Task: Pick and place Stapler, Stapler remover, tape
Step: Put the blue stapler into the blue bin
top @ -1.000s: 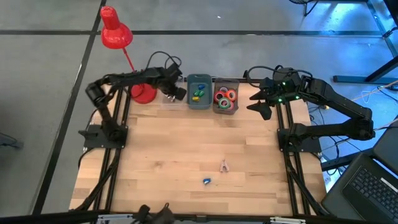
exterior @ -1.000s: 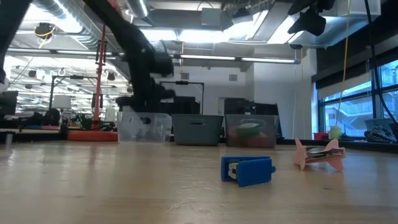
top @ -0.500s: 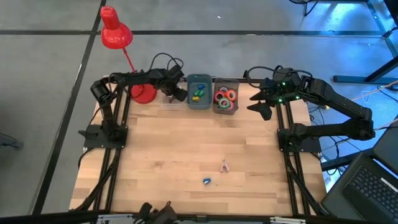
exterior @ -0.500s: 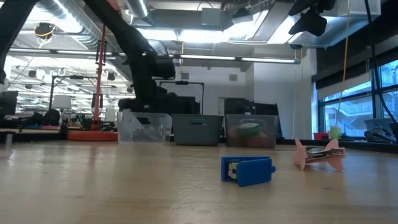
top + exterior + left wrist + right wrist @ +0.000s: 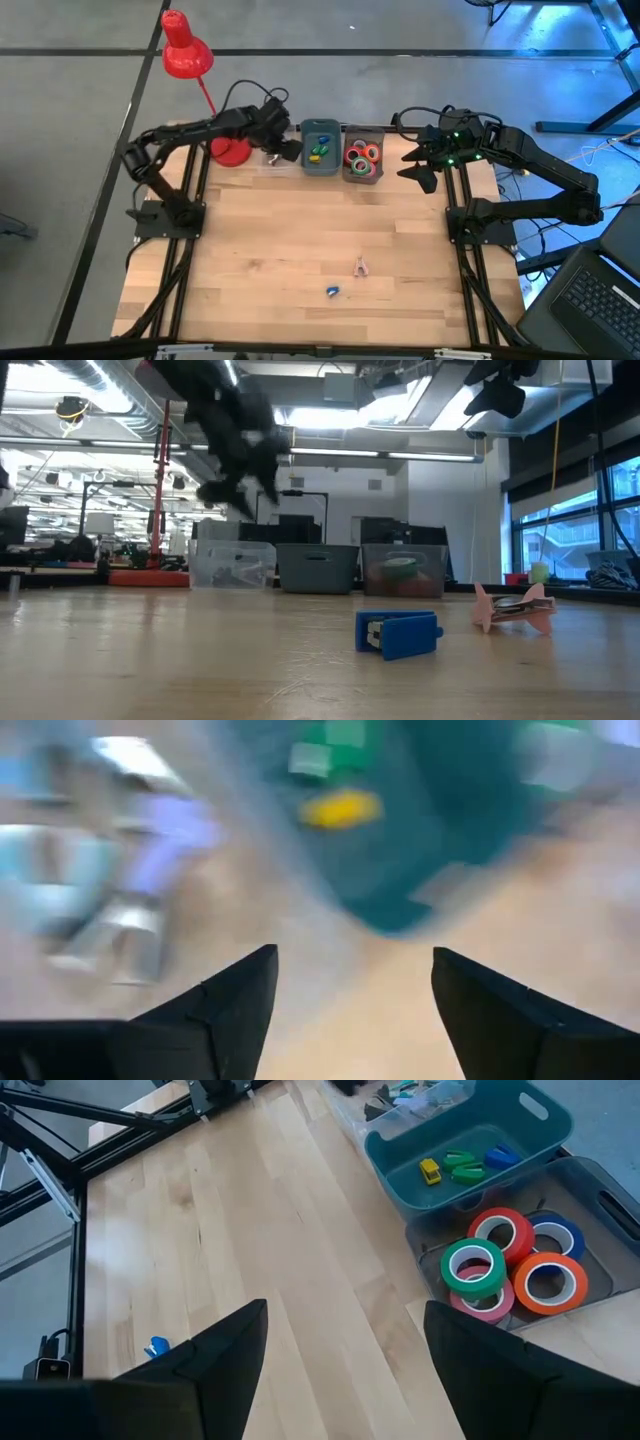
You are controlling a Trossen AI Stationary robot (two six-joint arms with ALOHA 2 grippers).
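A small blue stapler (image 5: 332,291) (image 5: 400,634) and a pink stapler remover (image 5: 360,266) (image 5: 515,608) lie on the wooden table near its front edge. Several tape rolls (image 5: 500,1265) (image 5: 362,153) lie in a grey bin (image 5: 362,178) at the far edge. Beside it a teal bin (image 5: 320,166) holds small yellow, green and blue pieces (image 5: 460,1166). My left gripper (image 5: 350,1010) (image 5: 287,150) hangs open above a clear bin (image 5: 268,161) (image 5: 232,565), with nothing between its fingers. My right gripper (image 5: 345,1370) (image 5: 420,170) waits open, raised to the right of the bins.
A red desk lamp (image 5: 185,55) stands behind the far left corner, its base (image 5: 230,150) next to the clear bin. A laptop (image 5: 600,300) sits off the table's right side. The bare wood between the bins and the two loose pieces is free.
My left gripper has risen from down at the clear bin to well above it, and has opened as it went. My right gripper has kept still.
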